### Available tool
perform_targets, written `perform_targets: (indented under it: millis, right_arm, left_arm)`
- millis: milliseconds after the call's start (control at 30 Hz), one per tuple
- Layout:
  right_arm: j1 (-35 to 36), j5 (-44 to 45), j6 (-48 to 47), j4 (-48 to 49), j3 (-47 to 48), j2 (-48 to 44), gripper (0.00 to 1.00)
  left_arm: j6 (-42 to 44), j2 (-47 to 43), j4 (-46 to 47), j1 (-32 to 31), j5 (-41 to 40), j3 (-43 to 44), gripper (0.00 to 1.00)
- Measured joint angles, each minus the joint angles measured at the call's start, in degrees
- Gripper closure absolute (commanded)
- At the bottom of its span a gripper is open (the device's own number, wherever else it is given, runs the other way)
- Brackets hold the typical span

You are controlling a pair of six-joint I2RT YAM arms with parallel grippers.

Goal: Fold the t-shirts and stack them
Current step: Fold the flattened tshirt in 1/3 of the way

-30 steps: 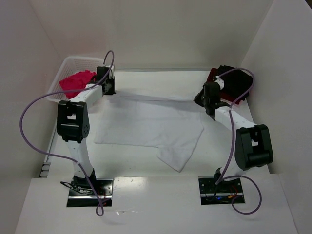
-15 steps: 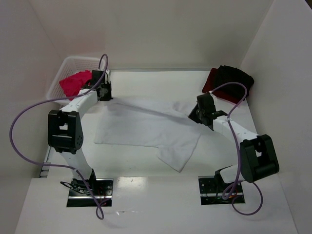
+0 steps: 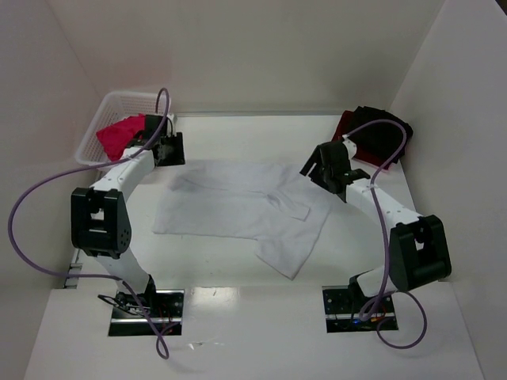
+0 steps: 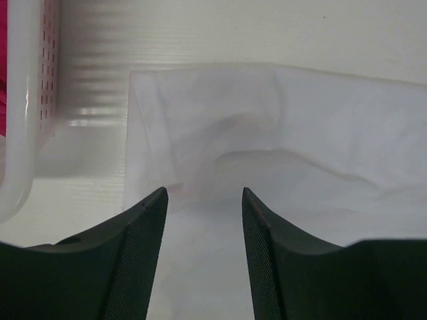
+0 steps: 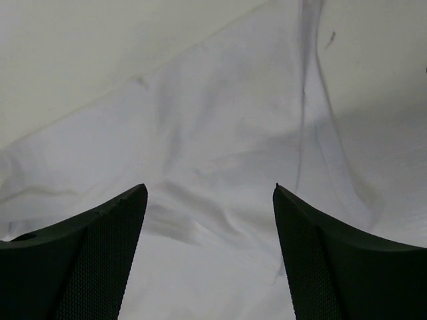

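Four shirts on the go here. The white t-shirt (image 3: pixel 238 207) is spread across the middle of the table (image 3: pixel 206 265), a bit rumpled, with one flap reaching toward the near edge. The pink t-shirt (image 3: pixel 120 134) is bunched up in the white basket (image 3: pixel 107 107) at the far left corner. The black t-shirt (image 3: pixel 384 131) is piled with the dark red t-shirt (image 3: pixel 344 127) in the far right corner, the red edge poking out on the side facing the middle. In my left wrist view the basket wall is just beside the white shirt's far left corner.

My left gripper (image 4: pixel 203 193) has its fingers apart with a moderate gap and nothing between them, right over that corner of the white shirt. Honestly can't tell if the tips touch the cloth. My right gripper (image 5: pixel 210 190) is spread wider, also empty, over the far right part of the same shirt, where a crease runs.

Left arm reaches out along the left edge, elbow up high. Right arm stretches along the right side and angles in toward the middle.
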Motion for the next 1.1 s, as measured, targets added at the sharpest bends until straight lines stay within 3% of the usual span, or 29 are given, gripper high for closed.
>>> perform_targets:
  millis: [33,100,167,200,267,300,333,367,633,900,1100]
  right_arm:
    - [0.0,0.13,-0.28,0.52,0.48,0.46,0.25]
    - [0.0,0.61,-1.22,2.21,2.38,3.26,0.37]
    - [0.0,0.52,-2.47,2.99,3.93,6.49,0.5]
    - [0.0,0.46,-3.21,3.54,4.85,8.59,0.65]
    - [0.0,0.28,-4.63,4.33,6.01,12.31,0.83]
    - [0.0,0.39,-4.98,4.31,6.6,14.16,0.83]
    - [-0.04,0.39,-5.62,4.33,7.56,16.22,0.9]
    - [-0.13,0.39,-6.12,4.35,8.74,18.75,0.91]
    - [-0.24,0.42,-7.93,3.78,14.84,26.71,0.91]
    - [-2.58,-1.95,-8.11,1.95,22.91,34.53,0.97]
    - [-3.8,-3.37,-9.73,-1.73,34.32,41.86,1.0]
  left_arm:
    - [-0.09,-0.04,0.17,0.0,0.17,0.0,0.45]
    - [-0.72,-0.13,1.97,0.02,2.56,0.04,0.48]
    - [-1.6,0.5,3.43,0.02,4.5,0.07,0.64]
    - [-2.19,1.66,4.33,0.02,5.88,0.5,0.71]
    - [-3.08,4.33,6.12,0.02,7.5,1.38,0.87]
    - [-3.48,5.29,6.64,0.02,7.91,1.51,0.92]
    - [-3.85,6.84,6.91,0.0,8.46,1.7,0.96]
    - [-4.39,8.37,7.13,0.0,8.66,1.75,1.0]
    - [-6.32,16.76,4.57,0.02,8.44,2.95,1.0]
    - [-7.56,22.27,1.4,0.02,7.21,11.72,1.0]
    - [-7.58,25.35,-1.51,0.0,4.92,17.22,1.0]
